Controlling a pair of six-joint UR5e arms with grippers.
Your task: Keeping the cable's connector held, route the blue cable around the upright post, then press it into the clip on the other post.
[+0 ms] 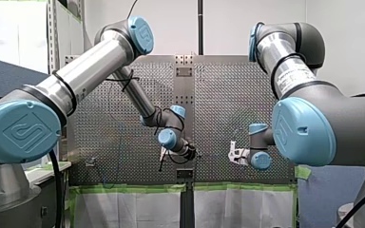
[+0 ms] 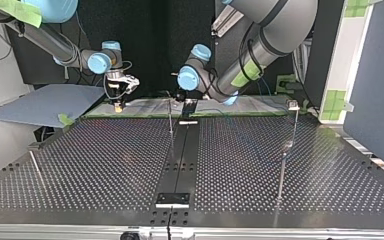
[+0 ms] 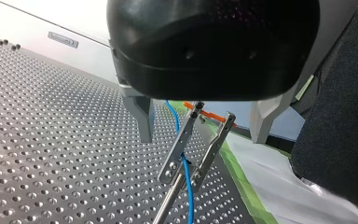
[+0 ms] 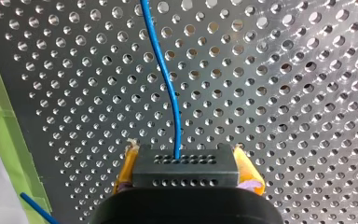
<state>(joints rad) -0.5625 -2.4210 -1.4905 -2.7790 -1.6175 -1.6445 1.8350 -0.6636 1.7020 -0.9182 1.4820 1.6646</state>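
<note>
Over perforated table (image 4: 307,70), my right gripper (image 4: 186,161) pinches connector (image 4: 184,173), partly hiding it; left gripper (image 3: 200,138) spread.

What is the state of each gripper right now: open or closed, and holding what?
Left gripper: open, holding nothing; the clip stands between its fingers.
Right gripper: closed on the black connector of the blue cable.
</note>
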